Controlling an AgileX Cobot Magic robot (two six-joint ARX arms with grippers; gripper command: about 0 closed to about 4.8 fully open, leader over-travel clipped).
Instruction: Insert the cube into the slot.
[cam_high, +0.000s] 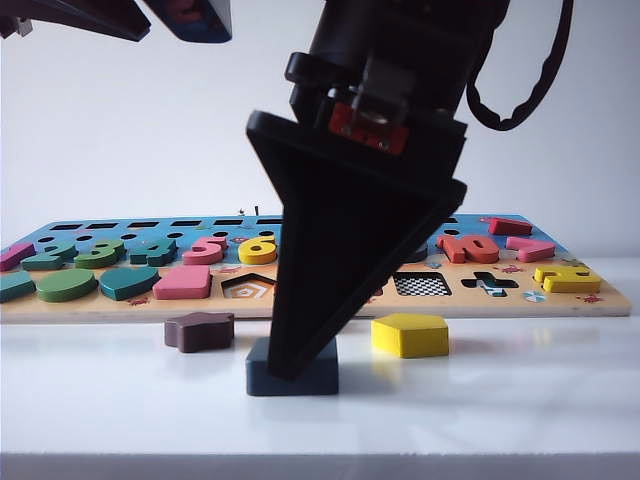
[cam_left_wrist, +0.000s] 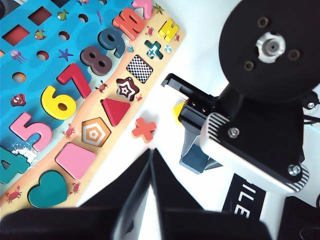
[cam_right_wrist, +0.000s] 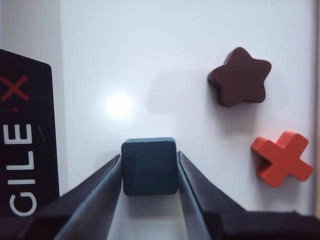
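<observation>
Cube (cam_right_wrist: 149, 166) on table, in front of board, well apart from checkered slot (cam_high: 420, 284); right gripper (cam_right_wrist: 149, 172) down over it, fingers touching both sides, pinching. Left gripper (cam_left_wrist: 150, 200) aloft by board, fingers pressed together, empty; lift, carry, insertion all remain.

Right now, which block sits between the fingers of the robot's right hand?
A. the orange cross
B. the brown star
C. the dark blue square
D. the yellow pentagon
C: the right wrist view shows the right hand with a finger on each side of the dark blue square, while the brown star and orange cross lie off to one side.
</observation>
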